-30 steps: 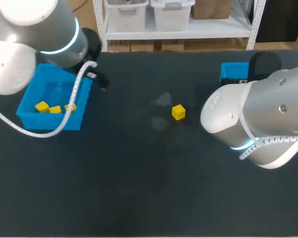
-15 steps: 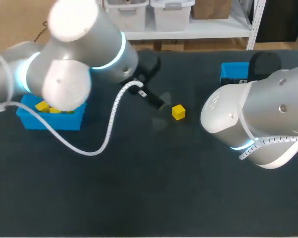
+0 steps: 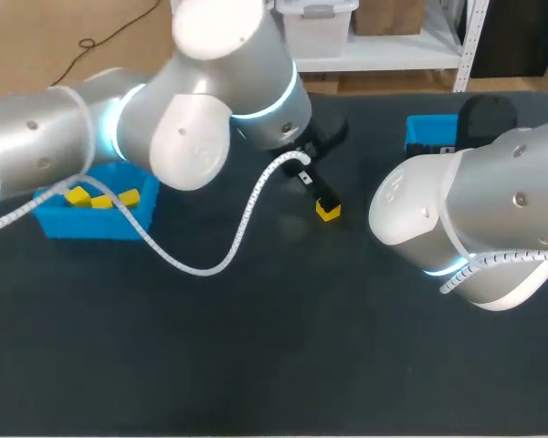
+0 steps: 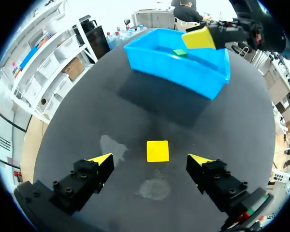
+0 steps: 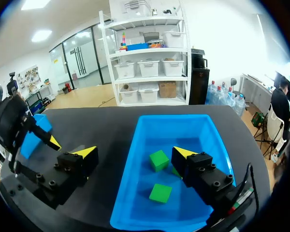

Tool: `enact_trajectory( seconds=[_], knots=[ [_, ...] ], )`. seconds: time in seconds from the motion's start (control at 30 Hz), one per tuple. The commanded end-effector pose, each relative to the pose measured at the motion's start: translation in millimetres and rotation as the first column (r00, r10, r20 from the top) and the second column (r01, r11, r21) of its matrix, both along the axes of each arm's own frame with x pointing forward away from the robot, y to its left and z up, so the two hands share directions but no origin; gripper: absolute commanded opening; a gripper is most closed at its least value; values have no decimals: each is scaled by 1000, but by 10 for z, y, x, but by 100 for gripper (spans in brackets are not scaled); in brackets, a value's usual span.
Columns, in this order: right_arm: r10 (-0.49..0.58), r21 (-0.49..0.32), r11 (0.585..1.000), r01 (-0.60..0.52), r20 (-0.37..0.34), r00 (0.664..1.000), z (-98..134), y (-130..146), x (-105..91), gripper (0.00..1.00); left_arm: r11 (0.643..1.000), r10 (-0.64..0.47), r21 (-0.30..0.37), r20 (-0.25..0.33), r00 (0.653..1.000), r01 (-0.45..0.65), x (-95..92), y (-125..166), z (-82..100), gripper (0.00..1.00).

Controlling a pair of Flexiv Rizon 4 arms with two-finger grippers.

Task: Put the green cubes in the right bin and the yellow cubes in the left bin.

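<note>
A single yellow cube [image 3: 328,212] lies on the dark table near the middle. My left gripper [image 3: 321,194] hangs just over it, open. In the left wrist view the cube [image 4: 157,151] rests on the table between the spread fingers [image 4: 100,158], touching neither. The left blue bin [image 3: 91,222] holds three yellow cubes [image 3: 78,195]. My right gripper [image 5: 134,153] stands open above the right blue bin [image 5: 174,119], with nothing between its fingers. Under it lie green cubes [image 5: 159,160], one partly hidden by a finger. In the head view my right arm [image 3: 466,219] covers most of that bin [image 3: 427,130].
A pale smudge [image 4: 154,188] marks the table surface just under the left gripper. The left arm's white cable [image 3: 242,228] loops down over the table between the left bin and the cube. Open dark table stretches along the front.
My left arm has swung from over the left bin rightward to the middle, bringing its open gripper down around the lone yellow cube. The right arm has kept still.
</note>
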State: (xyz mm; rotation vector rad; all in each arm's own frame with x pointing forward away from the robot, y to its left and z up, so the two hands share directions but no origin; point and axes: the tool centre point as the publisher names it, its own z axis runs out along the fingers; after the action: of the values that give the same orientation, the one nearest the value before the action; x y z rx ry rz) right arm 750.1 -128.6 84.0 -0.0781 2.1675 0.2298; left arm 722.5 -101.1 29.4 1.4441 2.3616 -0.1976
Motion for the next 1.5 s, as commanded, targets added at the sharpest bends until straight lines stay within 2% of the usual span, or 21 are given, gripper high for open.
enact_trajectory(
  seconds=[0.03,0.4,0.43,0.47,0.53,0.57,0.6,0.87,0.97,1.07,1.17,1.3,1.4,1.5],
  knots=[
    [3,2,1000,-3,2,1000,-1,-12,-8,100,1000,-13,23,-18,1000,14,71,-72,-104,100],
    [3,2,1000,-3,2,1000,-1,-12,-8,100,998,-6,57,-36,999,8,79,-106,-329,100],
    [3,2,1000,-3,2,1000,-1,-12,-8,100,998,-6,55,-41,999,8,82,-111,-345,80],
    [3,2,1000,-3,2,1000,-1,-12,-8,100,998,-5,56,-42,999,8,84,-119,-362,44],
    [3,2,1000,-3,2,1000,-1,-12,-8,100,998,-3,56,-48,999,6,84,-139,-393,32],
    [3,2,1000,-3,2,1000,-1,-12,-8,100,998,3,61,-47,999,0,81,-149,-410,7],
    [3,2,1000,-3,2,1000,-1,-12,-8,100,998,11,59,-46,999,-9,80,-156,-421,0],
    [3,2,1000,-3,2,1000,-1,-12,-8,100,997,53,57,-50,997,-50,54,-113,-487,0],
    [3,2,1000,-3,2,1000,-1,-12,-8,100,995,88,40,-45,995,-86,70,-25,-459,0],
    [3,2,1000,-3,2,1000,-1,-12,-8,100,991,136,13,-24,990,-136,130,142,-337,0],
    [3,2,1000,-3,2,1000,-1,-12,-8,100,976,215,-21,10,976,-215,223,419,-128,0],
    [3,2,1000,-3,2,1000,-1,-12,-8,100,928,369,-62,42,928,-367,349,970,125,0],
    [3,2,1000,-3,2,1000,-1,-12,-8,100,874,484,-79,57,873,-479,389,1430,279,0],
    [3,2,1000,-3,2,1000,-1,-12,-8,100,809,586,-85,42,809,-581,405,1859,377,0]
  ],
)
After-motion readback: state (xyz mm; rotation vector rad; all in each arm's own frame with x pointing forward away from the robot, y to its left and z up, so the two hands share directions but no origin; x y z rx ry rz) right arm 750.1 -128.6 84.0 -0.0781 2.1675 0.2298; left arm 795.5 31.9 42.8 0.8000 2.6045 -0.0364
